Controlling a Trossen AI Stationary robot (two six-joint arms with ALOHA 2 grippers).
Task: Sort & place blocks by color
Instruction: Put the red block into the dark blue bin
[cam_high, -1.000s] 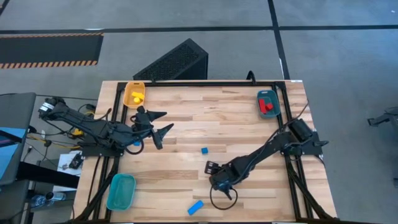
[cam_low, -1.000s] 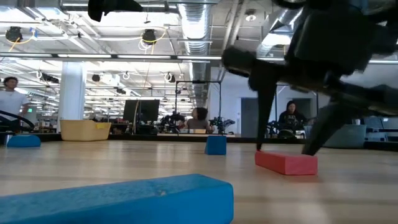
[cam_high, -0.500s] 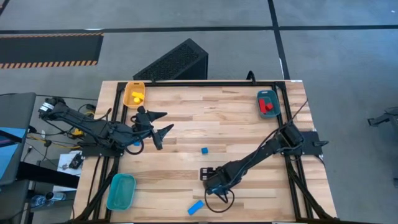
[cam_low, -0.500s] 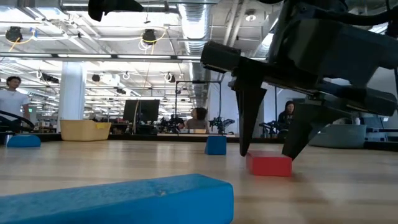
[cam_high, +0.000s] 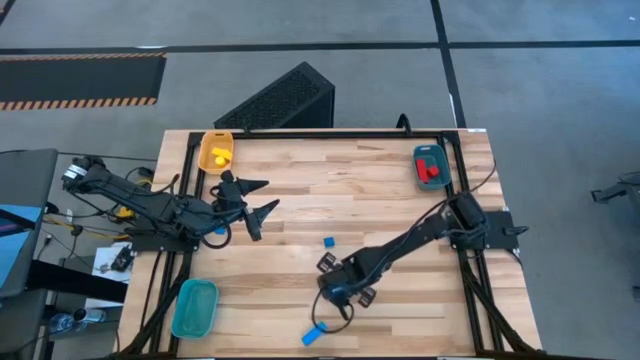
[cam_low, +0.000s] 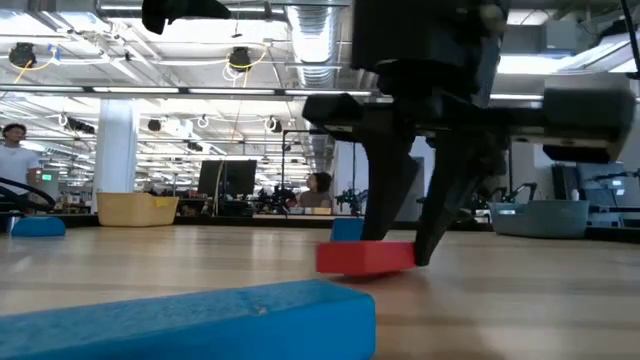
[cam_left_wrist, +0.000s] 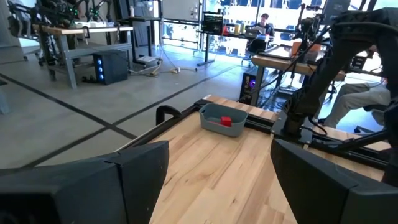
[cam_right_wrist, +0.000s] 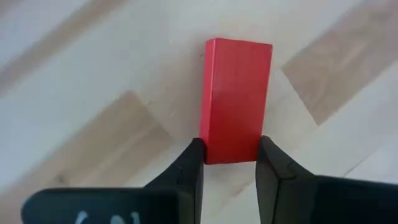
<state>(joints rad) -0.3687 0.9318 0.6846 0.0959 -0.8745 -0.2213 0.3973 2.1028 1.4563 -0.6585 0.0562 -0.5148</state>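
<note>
My right gripper (cam_high: 335, 288) stands over the near middle of the table, shut on a red bar block (cam_right_wrist: 237, 99). In the low view the red bar (cam_low: 365, 257) sticks out sideways from between the fingers, at or just above the wood; I cannot tell which. The arm hides it in the high view. A blue cube (cam_high: 328, 242) and a blue bar (cam_high: 314, 333) lie flat on the table nearby. My left gripper (cam_high: 262, 197) waits open at the table's left. My right gripper pinches the red bar between its two fingers, on the two long sides at one end (cam_right_wrist: 231, 146). The fingers (cam_low: 385, 205) come from above, pointing down, and lie across the bar. The bar sits level, most of its length free.
A yellow tray (cam_high: 216, 152) with yellow blocks stands at the far left, a blue-grey tray (cam_high: 431, 165) with red blocks at the far right, and a teal tray (cam_high: 194, 307) at the near left. A black slanted box (cam_high: 280, 100) stands beyond the far edge.
My right gripper has gone toward the table's left and its fingers have closed from a wide gap onto the red bar. The bar has shifted toward the table's left with the gripper.
</note>
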